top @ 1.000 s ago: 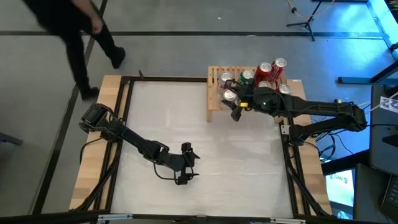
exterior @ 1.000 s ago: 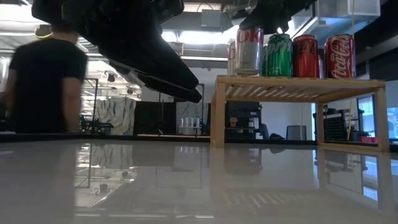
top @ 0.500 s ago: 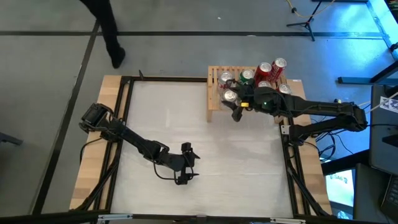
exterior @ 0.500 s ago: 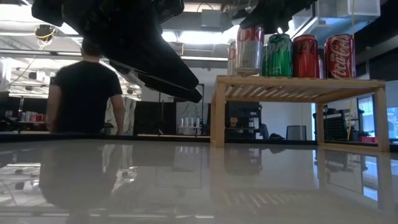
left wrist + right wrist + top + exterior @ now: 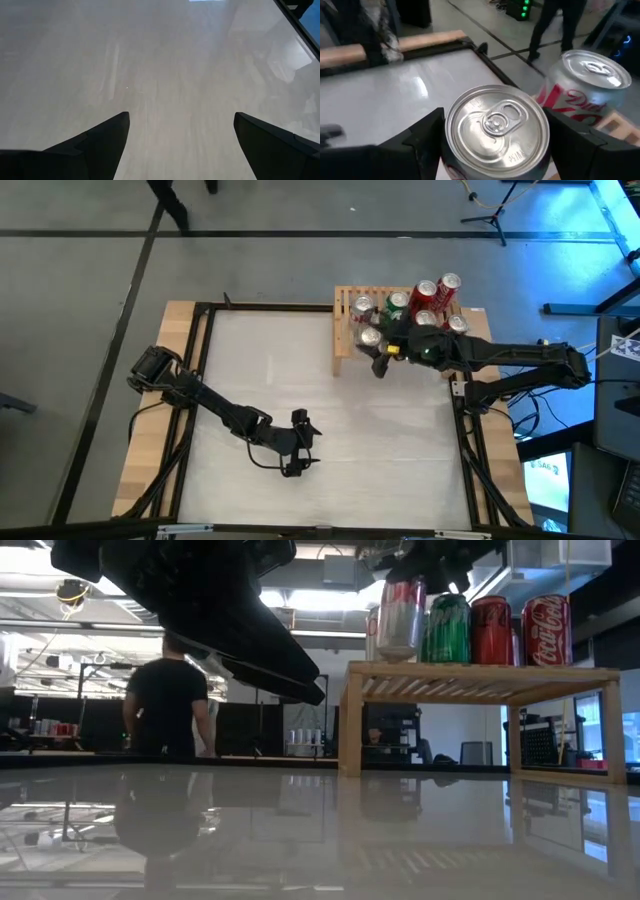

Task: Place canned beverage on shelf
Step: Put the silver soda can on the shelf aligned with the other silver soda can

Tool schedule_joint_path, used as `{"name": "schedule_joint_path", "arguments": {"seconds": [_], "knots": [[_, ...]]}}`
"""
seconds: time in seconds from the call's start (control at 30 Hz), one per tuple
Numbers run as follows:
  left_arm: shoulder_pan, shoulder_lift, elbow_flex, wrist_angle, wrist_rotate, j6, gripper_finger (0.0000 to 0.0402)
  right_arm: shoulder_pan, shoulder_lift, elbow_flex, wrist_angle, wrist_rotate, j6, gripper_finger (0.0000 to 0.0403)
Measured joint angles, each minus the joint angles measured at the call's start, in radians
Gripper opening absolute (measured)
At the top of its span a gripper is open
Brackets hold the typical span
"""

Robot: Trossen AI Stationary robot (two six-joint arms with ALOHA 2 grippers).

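The shelf [image 5: 343,332], a low rack of light wood slats, stands at the table's far right and also shows in the low view [image 5: 480,672]. On it stand a green can [image 5: 450,628], four red cans [image 5: 492,630] and silver ones. My right gripper [image 5: 378,348] reaches in from the right, shut on a silver canned beverage [image 5: 369,337] over the shelf's left end [image 5: 400,620]. My left gripper [image 5: 300,442] hangs open above bare table near the front middle, with nothing between its fingers [image 5: 182,145]. My right gripper pinches the silver can's side wall just below the top rim [image 5: 496,125] between its two fingers [image 5: 420,142], one on each side. It comes from the table's right, slanting slightly down. The can leans a little, with its bottom [image 5: 396,656] at the slats; whether it rests there I cannot tell.
A second silver can [image 5: 590,82] stands close behind the held one. The white tabletop [image 5: 300,370] spreads left of and in front of the shelf, inside a dark frame [image 5: 200,340]. A person [image 5: 165,700] walks in the room beyond the far edge.
My right gripper has rolled a little, and the silver can has tipped from upright to a slight lean at the shelf's left end. The person behind the table has walked farther off. My left arm has kept still.
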Motion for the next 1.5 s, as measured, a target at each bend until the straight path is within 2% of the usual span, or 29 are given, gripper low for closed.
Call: {"name": "schedule_joint_path", "arguments": {"seconds": [0.23, 0.87, 1.1, 1.5], "knots": [[0.000, 0.000, 0.000, 0.001, 0.000, 0.000, 0.0347, 0.027, 0.006, -0.002, -0.033, 0.100, 0.033, 0.0280], [0.000, 0.000, 0.000, 0.002, 0.004, 0.000, 0.0347, 0.027, 0.030, -0.001, 0.018, 0.150, -0.027, 0.0280], [0.000, 0.000, 0.000, 0.002, 0.004, -0.001, 0.0347, 0.026, 0.030, -0.001, 0.018, 0.165, -0.043, 0.0315], [0.000, 0.000, 0.000, 0.002, 0.023, -0.002, 0.0347, 0.026, 0.037, 0.000, 0.067, 0.173, -0.070, 0.0322]]}}
